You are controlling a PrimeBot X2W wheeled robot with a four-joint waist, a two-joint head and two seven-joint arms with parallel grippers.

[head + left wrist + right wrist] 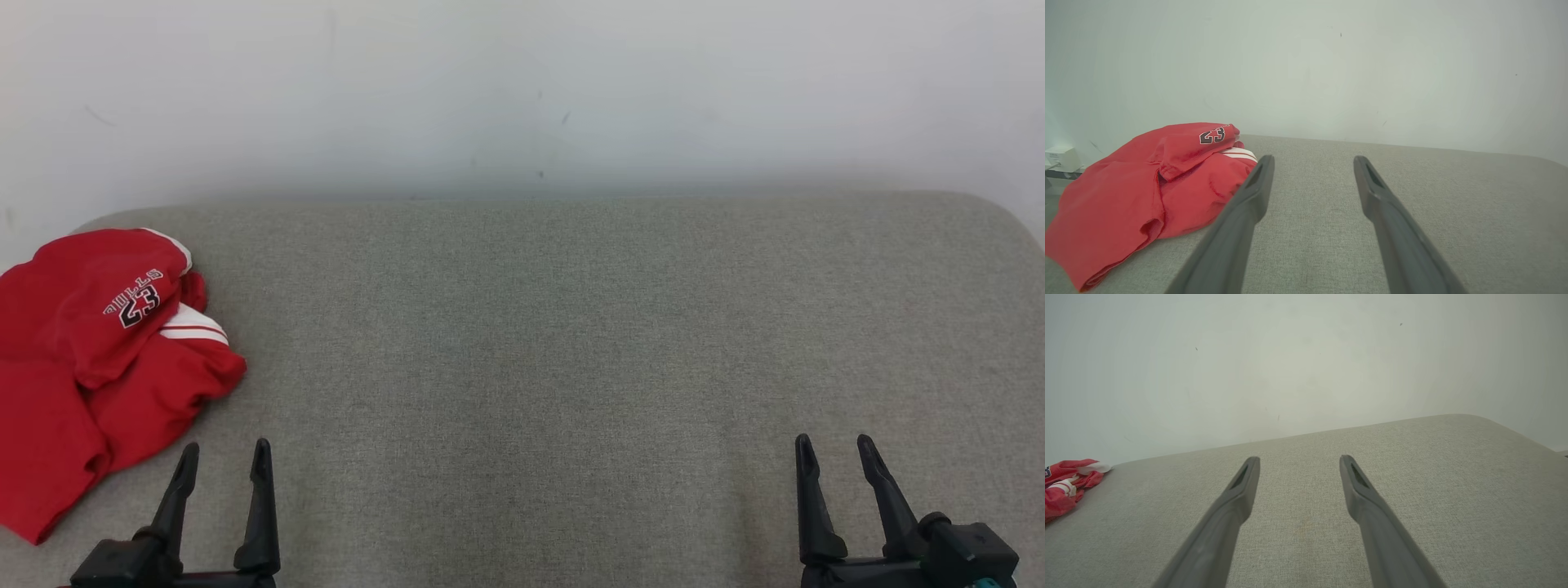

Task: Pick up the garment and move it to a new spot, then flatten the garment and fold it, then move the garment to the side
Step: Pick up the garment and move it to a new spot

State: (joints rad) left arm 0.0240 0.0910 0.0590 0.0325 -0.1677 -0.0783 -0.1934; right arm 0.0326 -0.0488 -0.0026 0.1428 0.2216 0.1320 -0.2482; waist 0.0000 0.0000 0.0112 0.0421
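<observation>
Head view: A bench covered in grey-beige woven fabric is observed, with rounded far corners. Its far edge is set against a plain pale wall on which a few small dark specks are noted. The garment, a red item with white trim and the number 23 in dark lettering, is found crumpled at the far-left part of the bench, reaching the view's left edge. The left claw is seen at the lower left, fingers spread, nothing held; the garment lies just beside it on its left, and contact cannot be told. The right claw is seen at the lower right, fingers likewise spread and holding nothing, well apart from the garment.

Left wrist view: The left claw's two fingers are shown parted above bare fabric. The garment is bunched to their left, its numbered fold uppermost. A small white box is noted beyond the bench's left end, near the wall.

Right wrist view: The right claw's fingers are shown parted over bare fabric. A corner of the garment is seen at the far left edge. The wall is recorded as plain, with faint marks.
</observation>
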